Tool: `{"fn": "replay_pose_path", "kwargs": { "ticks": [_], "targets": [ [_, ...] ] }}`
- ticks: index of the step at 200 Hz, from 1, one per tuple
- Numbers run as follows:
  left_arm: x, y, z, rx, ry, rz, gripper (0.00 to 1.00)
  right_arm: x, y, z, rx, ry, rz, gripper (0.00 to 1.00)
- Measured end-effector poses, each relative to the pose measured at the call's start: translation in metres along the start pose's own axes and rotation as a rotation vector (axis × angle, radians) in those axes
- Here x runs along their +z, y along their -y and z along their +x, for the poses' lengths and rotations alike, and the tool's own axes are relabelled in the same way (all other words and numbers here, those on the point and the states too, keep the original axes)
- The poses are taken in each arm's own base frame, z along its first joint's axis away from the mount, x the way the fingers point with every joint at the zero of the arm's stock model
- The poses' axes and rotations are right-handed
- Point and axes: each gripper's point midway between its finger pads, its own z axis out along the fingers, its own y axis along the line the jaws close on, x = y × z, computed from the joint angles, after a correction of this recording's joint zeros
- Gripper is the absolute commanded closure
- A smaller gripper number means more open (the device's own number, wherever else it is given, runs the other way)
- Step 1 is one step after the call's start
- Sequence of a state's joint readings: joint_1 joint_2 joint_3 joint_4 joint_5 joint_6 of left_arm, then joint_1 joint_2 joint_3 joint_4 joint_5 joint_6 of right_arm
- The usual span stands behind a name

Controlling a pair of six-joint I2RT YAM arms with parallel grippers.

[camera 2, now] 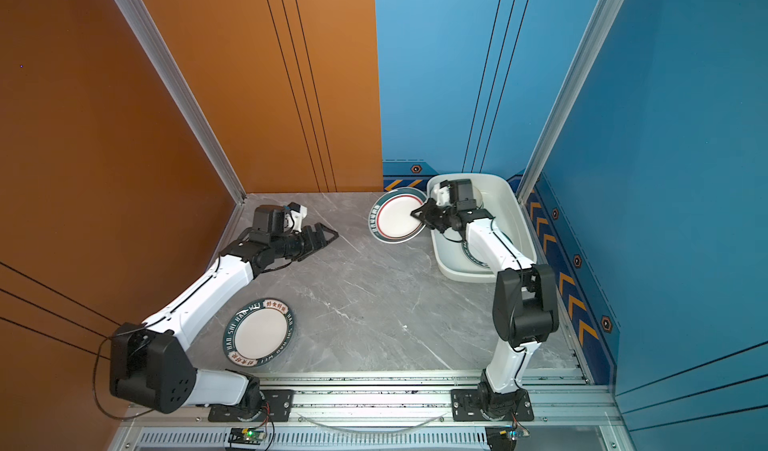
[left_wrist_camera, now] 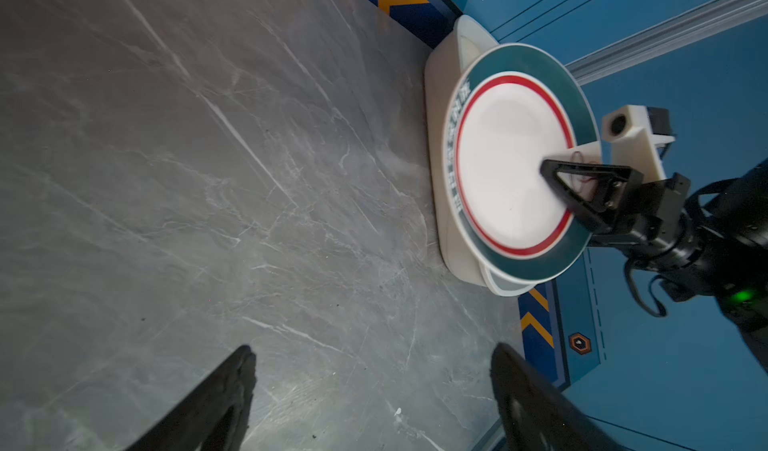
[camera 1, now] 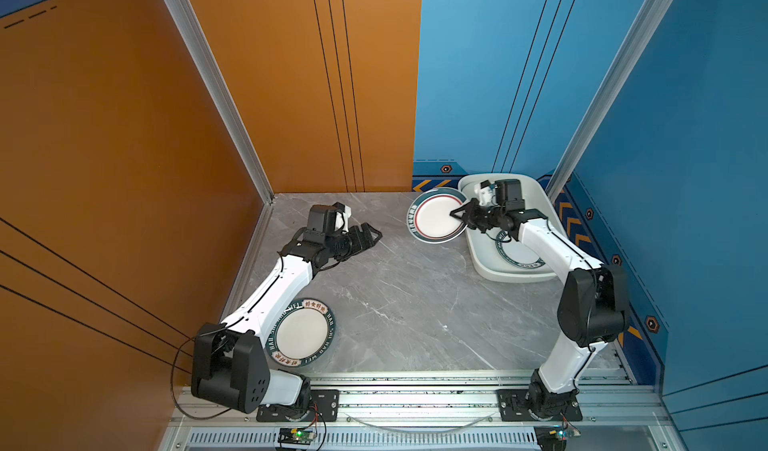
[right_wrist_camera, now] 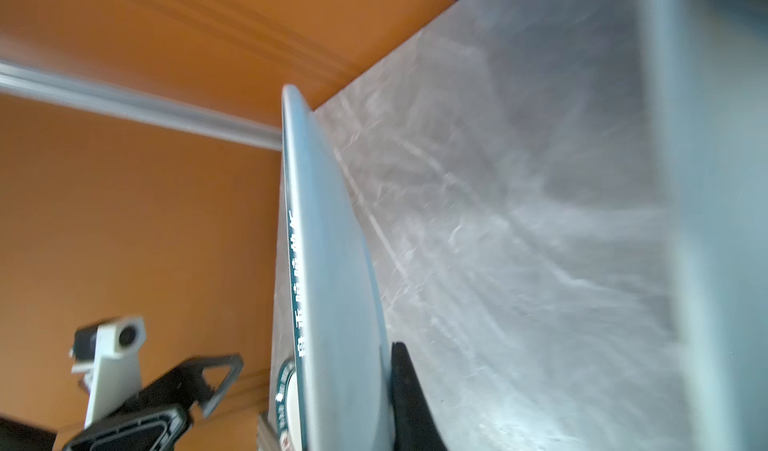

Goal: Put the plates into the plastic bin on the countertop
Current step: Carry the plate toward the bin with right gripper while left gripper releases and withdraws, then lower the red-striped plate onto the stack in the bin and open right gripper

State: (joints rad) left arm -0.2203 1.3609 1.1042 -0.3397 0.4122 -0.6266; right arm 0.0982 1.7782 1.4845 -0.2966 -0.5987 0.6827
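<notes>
Pinching the red-ringed plate (camera 1: 436, 216) by its right edge with the right tool (camera 1: 455, 213), just right of centre in both top views, one black finger across the white face and the other behind. Holding it tilted, face turned toward the left side of the frame, overlapping the left rim of the plastic bin (camera 1: 540, 195) that sits at centre right, in the back corner of the surface (camera 1: 415, 295). Can't tell whether touching that rim or clear of it. From the right wrist, catching that red-ringed plate (right_wrist_camera: 332, 262) nearly edge-on, white lettering on the dark green band, all of it blurred. Down in the bin already: another green-rimmed plate (camera 1: 519, 258), lying flat, half hidden under the right arm (camera 1: 552, 245). Over at left of centre, hovering above the bare surface with the left tool (camera 1: 376, 235), fingers (left_wrist_camera: 224, 395) spread wide in the left wrist view, gripping nothing, well apart from the held plate. And at lower left, resting flat on the surface: a lettered plate (camera 1: 303, 332), dark green rim reading HAO SHI HAO WEI between red character panels, tucked partly under the left arm (camera 1: 270, 291).
</notes>
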Motion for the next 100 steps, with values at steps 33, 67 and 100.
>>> {"fn": "replay_pose_path", "kwargs": {
  "ticks": [33,67,100],
  "targets": [
    [-0.04,-0.06,0.001,-0.04,0.117,-0.179,0.07,-0.059,0.06,-0.077,0.07,0.219,0.177,1.0],
    [-0.069,-0.15,0.034,-0.198,0.157,-0.389,0.07,-0.08,0.096,-0.126,0.116,0.326,0.267,1.0],
    [-0.088,-0.188,0.065,-0.273,0.173,-0.494,0.07,-0.049,0.136,-0.134,0.173,0.297,0.318,1.0]
  ]
}}
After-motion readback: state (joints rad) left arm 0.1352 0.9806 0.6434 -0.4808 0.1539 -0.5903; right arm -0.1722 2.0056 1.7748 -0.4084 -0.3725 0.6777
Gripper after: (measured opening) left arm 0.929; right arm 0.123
